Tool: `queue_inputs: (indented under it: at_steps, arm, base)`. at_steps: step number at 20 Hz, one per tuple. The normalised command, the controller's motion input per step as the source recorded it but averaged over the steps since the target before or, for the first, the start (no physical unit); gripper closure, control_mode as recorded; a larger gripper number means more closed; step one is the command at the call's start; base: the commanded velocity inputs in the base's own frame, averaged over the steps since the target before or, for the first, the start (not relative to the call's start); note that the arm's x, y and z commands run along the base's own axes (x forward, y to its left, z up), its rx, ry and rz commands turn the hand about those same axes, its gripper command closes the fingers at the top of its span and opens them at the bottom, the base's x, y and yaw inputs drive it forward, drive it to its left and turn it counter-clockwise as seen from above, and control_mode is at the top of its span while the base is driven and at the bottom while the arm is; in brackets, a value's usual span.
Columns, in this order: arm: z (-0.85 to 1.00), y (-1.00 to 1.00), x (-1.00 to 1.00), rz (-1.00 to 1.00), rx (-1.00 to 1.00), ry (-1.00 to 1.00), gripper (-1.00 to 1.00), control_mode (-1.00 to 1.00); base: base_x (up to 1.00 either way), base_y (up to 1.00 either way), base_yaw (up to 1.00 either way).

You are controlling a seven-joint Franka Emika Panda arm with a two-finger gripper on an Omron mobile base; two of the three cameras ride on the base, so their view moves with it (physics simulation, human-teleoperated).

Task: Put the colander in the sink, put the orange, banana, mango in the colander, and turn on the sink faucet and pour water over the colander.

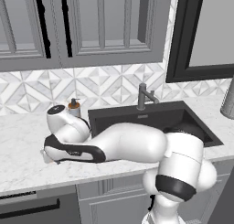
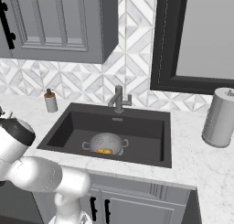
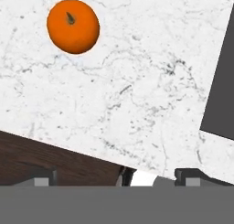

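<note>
The orange (image 3: 73, 26), bright with a dark stem spot, lies on the white marble counter (image 3: 137, 95) left of the sink. My gripper (image 3: 118, 177) hovers above the counter's front edge, open and empty, with the orange ahead of it and to one side, well apart. The grey colander (image 2: 106, 141) sits in the dark sink (image 2: 137, 127). Something yellow (image 2: 105, 151) lies inside the colander; I cannot tell whether it is the banana, the mango or both. The sink faucet (image 2: 119, 98) stands behind the basin, with no water visible.
A soap dispenser (image 1: 74, 107) stands at the back of the counter left of the sink. A tall grey cylinder (image 2: 220, 118) stands on the counter at the right. My arm (image 1: 128, 143) stretches left across the sink's front. Wall cabinets hang above.
</note>
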Motion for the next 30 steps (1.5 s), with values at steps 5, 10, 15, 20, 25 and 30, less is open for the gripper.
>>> queue_inputs:
  at_steps: [5,10,15,20,25,30]
  arm:
    - [-0.35,0.07,0.28,0.04,-0.05,0.0,-1.0,-1.0]
    - [-0.28,0.22,0.27,0.03,0.0,0.0,-1.0,-1.0]
    - [-0.2,0.32,0.29,0.0,0.0,0.0,-1.0,-1.0]
    - [-0.14,0.27,0.31,0.0,0.0,0.0,-1.0,-1.0]
    - [-0.07,0.3,0.38,0.0,0.0,0.0,-1.0,-1.0]
    - [-0.03,0.25,0.32,0.0,0.0,0.0,-1.0,-1.0]
  base:
    - [0.0,0.0,0.0]
    - [0.0,0.0,0.0]
    - [0.0,0.0,0.0]
    - [0.0,0.0,0.0]
    - [0.0,0.0,0.0]
    - [0.0,0.0,0.0]
